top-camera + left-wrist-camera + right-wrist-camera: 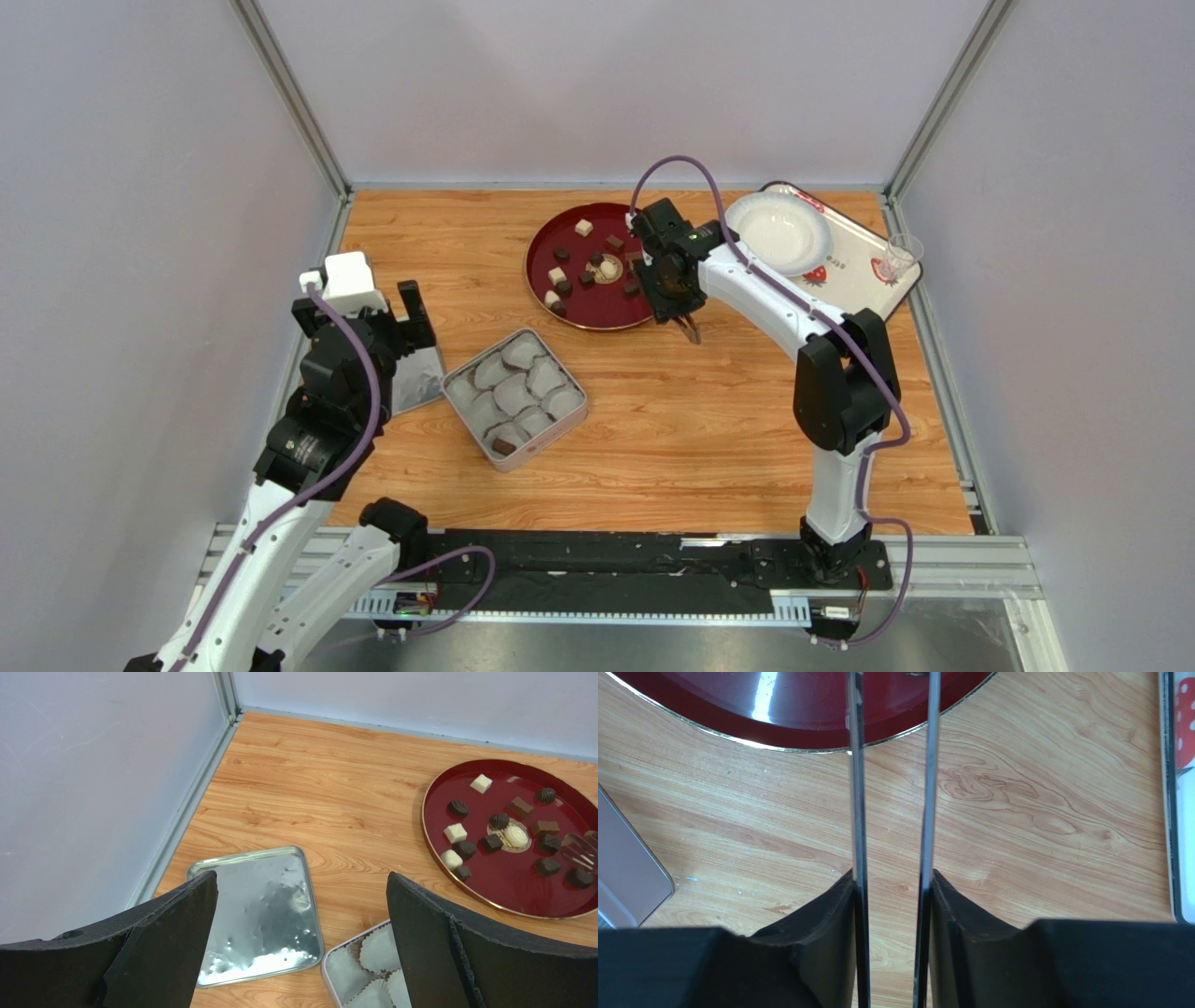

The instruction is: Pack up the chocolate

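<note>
Several small dark and cream pieces of chocolate (584, 227) (455, 833) lie on the round red plate (540, 273) (429, 833). The open tin (514, 396) (365, 959) holds white paper cups, with one dark piece (502, 445) at its near corner. My right gripper (678, 287) (892, 882) is shut on thin metal tongs (859, 812). The tongs' arms stand slightly apart and reach over the plate's (808, 721) near-right edge, where their tips (579, 852) show. My left gripper (400, 329) (302, 889) is open and empty above the tin's lid (260, 917).
The shiny lid (417, 381) lies flat left of the tin. A patterned tray (856, 266) (1176, 812) at the back right carries a white bowl (776, 228) and a clear cup (898, 256). Grey walls close in the table on three sides.
</note>
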Action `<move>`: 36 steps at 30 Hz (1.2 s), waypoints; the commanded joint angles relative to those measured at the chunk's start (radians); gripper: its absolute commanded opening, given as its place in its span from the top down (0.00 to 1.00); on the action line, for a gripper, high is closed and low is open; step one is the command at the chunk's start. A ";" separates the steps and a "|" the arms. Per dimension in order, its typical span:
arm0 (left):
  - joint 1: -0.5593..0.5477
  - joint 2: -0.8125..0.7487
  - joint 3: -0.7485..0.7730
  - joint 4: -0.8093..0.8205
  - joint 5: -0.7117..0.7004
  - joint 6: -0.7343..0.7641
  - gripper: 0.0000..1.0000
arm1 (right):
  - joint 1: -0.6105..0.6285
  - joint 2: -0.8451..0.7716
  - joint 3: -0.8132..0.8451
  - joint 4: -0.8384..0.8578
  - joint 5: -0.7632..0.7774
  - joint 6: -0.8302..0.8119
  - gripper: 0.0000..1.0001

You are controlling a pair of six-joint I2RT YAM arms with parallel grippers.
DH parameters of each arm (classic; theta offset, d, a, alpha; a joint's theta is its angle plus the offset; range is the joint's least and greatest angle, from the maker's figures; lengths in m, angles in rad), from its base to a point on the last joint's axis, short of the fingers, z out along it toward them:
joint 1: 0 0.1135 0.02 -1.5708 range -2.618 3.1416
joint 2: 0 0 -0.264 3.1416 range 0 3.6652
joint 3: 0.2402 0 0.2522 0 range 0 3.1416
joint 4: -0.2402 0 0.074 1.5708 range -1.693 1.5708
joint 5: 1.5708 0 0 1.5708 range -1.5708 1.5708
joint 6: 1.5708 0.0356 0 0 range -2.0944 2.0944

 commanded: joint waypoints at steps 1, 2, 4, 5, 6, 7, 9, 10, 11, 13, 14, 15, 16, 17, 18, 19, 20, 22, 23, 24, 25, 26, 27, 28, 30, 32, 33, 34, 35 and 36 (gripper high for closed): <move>0.004 -0.007 0.001 0.035 0.010 0.000 0.02 | 0.001 0.012 0.046 0.034 -0.028 0.013 0.59; 0.004 -0.007 0.001 0.035 0.010 0.000 0.02 | 0.001 0.015 0.047 0.034 -0.034 0.015 0.57; 0.004 -0.007 0.001 0.035 0.012 0.000 0.02 | 0.001 0.017 0.052 0.032 -0.040 0.016 0.55; 0.004 -0.008 0.001 0.033 0.013 0.000 0.02 | 0.001 0.020 0.052 0.032 -0.043 0.019 0.54; 0.004 -0.007 0.001 0.035 0.012 0.000 0.02 | 0.001 0.021 0.052 0.032 -0.046 0.021 0.54; 0.004 -0.007 0.001 0.033 0.012 0.000 0.02 | 0.001 0.025 0.050 0.032 -0.046 0.019 0.54; 0.004 -0.005 0.001 0.035 0.012 -0.001 0.02 | -0.001 0.035 0.052 0.032 -0.046 0.019 0.54; 0.004 -0.004 0.001 0.035 0.013 0.000 0.02 | 0.001 0.038 0.052 0.031 -0.046 0.019 0.54; 0.004 -0.004 0.001 0.033 0.013 0.000 0.02 | -0.001 0.043 0.052 0.029 -0.048 0.019 0.54; 0.004 -0.002 0.001 0.035 0.015 0.000 0.02 | 0.001 0.057 0.049 0.028 -0.054 0.019 0.54; 0.004 -0.002 -0.001 0.033 0.015 0.000 0.02 | 0.001 0.058 0.047 0.025 -0.057 0.018 0.54; 0.004 -0.002 -0.001 0.035 0.015 0.000 0.02 | 0.001 0.067 0.049 0.025 -0.058 0.018 0.54; 0.004 -0.001 -0.001 0.035 0.015 0.000 0.02 | 0.001 0.071 0.046 0.025 -0.060 0.016 0.54; 0.004 -0.001 -0.001 0.035 0.013 0.000 0.02 | 0.001 0.072 0.044 0.025 -0.067 0.018 0.54; 0.004 0.001 -0.001 0.036 0.015 0.000 0.02 | 0.001 0.077 0.044 0.023 -0.069 0.013 0.54; 0.004 -0.001 -0.001 0.035 0.015 0.000 0.02 | 0.001 0.080 0.043 0.022 -0.069 0.013 0.54; 0.004 0.001 -0.001 0.035 0.015 0.000 0.02 | 0.001 0.081 0.044 0.022 -0.068 0.011 0.54; 0.004 0.001 -0.001 0.035 0.015 0.000 0.02 | -0.001 0.084 0.044 0.017 -0.068 0.010 0.55; 0.004 -0.001 -0.001 0.035 0.015 0.000 0.02 | 0.001 0.084 0.047 0.011 -0.068 0.007 0.56; 0.004 0.001 -0.001 0.035 0.013 0.000 0.02 | 0.001 0.086 0.049 0.002 -0.069 0.005 0.57; 0.004 -0.001 -0.001 0.035 0.015 -0.001 0.02 | 0.001 0.083 0.050 -0.001 -0.074 0.002 0.58; 0.004 -0.001 -0.001 0.035 0.015 0.000 0.02 | 0.001 0.080 0.046 -0.004 -0.075 0.002 0.60; 0.004 0.001 -0.001 0.035 0.015 0.000 0.02 | 0.002 0.074 0.044 -0.007 -0.074 0.002 0.62; 0.004 -0.001 -0.001 0.035 0.013 -0.001 0.02 | 0.001 0.066 0.040 -0.007 -0.080 -0.001 0.67; 0.004 -0.001 -0.001 0.035 0.016 0.000 0.02 | 0.002 0.055 0.032 -0.012 -0.078 -0.001 0.71; 0.004 -0.001 -0.001 0.035 0.016 0.000 0.02 | 0.001 0.038 0.029 -0.012 -0.081 -0.001 0.78; 0.004 0.001 -0.001 0.033 0.016 0.000 0.02 | 0.002 0.032 0.027 -0.011 -0.083 -0.001 0.78; 0.004 0.001 -0.001 0.035 0.015 0.000 0.02 | 0.002 0.028 0.029 -0.011 -0.084 -0.001 0.79; 0.004 0.001 -0.001 0.035 0.015 0.000 0.02 | 0.005 0.014 0.027 -0.007 -0.086 -0.002 0.79; 0.004 0.001 -0.001 0.035 0.015 0.000 0.02 | 0.009 0.009 0.029 -0.009 -0.084 -0.001 0.79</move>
